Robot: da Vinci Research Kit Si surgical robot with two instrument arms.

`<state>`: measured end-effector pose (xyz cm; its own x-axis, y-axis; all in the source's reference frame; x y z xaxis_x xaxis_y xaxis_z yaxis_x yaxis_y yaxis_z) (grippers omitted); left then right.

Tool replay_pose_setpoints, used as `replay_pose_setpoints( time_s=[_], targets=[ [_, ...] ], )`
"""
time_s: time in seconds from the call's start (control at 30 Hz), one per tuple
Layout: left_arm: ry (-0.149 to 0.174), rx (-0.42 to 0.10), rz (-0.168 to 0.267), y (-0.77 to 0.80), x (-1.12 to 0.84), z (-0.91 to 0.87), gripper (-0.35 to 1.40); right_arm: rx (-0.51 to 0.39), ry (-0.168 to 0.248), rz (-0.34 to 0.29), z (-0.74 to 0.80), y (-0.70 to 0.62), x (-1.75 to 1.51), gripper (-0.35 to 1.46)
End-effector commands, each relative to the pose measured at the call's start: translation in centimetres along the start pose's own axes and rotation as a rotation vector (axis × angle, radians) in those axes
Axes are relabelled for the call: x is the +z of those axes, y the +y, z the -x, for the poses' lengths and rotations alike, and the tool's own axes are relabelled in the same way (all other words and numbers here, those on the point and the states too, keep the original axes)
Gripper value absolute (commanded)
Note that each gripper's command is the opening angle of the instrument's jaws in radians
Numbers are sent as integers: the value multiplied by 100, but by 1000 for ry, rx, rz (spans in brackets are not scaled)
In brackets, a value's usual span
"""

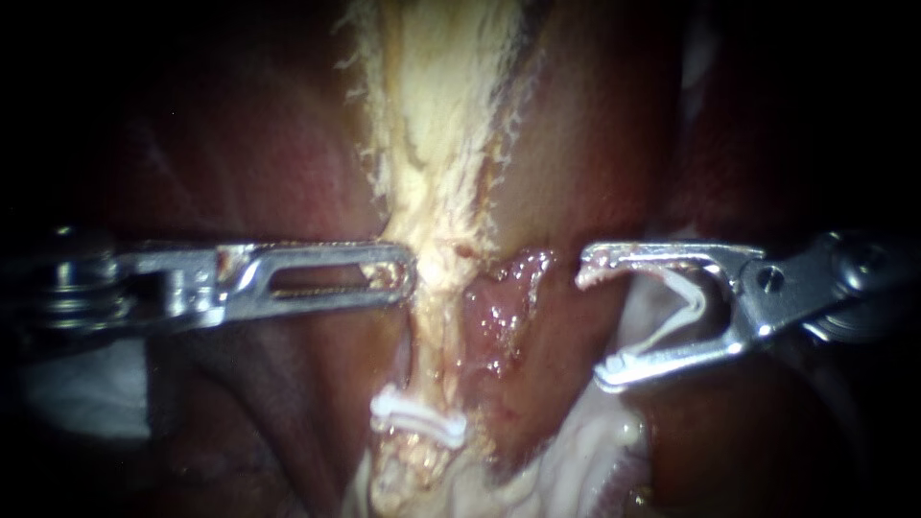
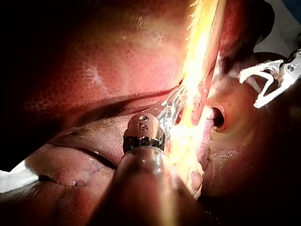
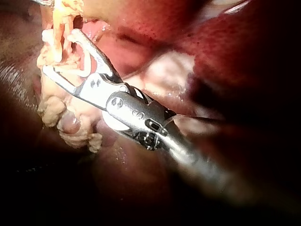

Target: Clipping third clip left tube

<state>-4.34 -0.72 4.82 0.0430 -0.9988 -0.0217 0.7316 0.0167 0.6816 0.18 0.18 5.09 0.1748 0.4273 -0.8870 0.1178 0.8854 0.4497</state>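
Jaws of the left instrument (image 1: pixel 410 273) pinch the tube (image 1: pixel 436 182) at centre frame to tension it, while the right instrument (image 1: pixel 595 324), jaws spread holding an open clip (image 1: pixel 686 305), stands at right, above the seated clip (image 1: pixel 417 419).

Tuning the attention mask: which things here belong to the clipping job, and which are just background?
In the job: right instrument; loaded clip it carries; left tube; left instrument holding it; placed clip on that tube.
Just there: liver; raw red tissue beside the tube.
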Motion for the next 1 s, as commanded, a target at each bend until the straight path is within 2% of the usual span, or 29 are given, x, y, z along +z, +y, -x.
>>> replay_pose_setpoints(
  time_s=[0.03, 0.23, 0.47, 0.57, 0.73, 1.0],
  targets=[
    [0, 0, 0, 0, 0, 0, -35, 0, 0, 0, 0, 0, 0, 60],
    [1, -5, 4, -1, -3, -1, -35, -1, 0, 0, 0, -1, 2, 60],
    [-10, -31, 17, -4, -33, -1, -35, -12, 2, -5, 7, -3, 13, 60],
    [-14, -37, 21, -2, -45, -1, -35, 18, 6, -9, 15, -5, 25, 60],
    [-21, -44, 30, -2, -60, 0, -35, 82, -13, -34, 32, -7, 54, 60],
    [-22, -51, 32, -4, -64, -1, -35, 137, -22, -73, 59, -7, 112, 60]
  ],
)
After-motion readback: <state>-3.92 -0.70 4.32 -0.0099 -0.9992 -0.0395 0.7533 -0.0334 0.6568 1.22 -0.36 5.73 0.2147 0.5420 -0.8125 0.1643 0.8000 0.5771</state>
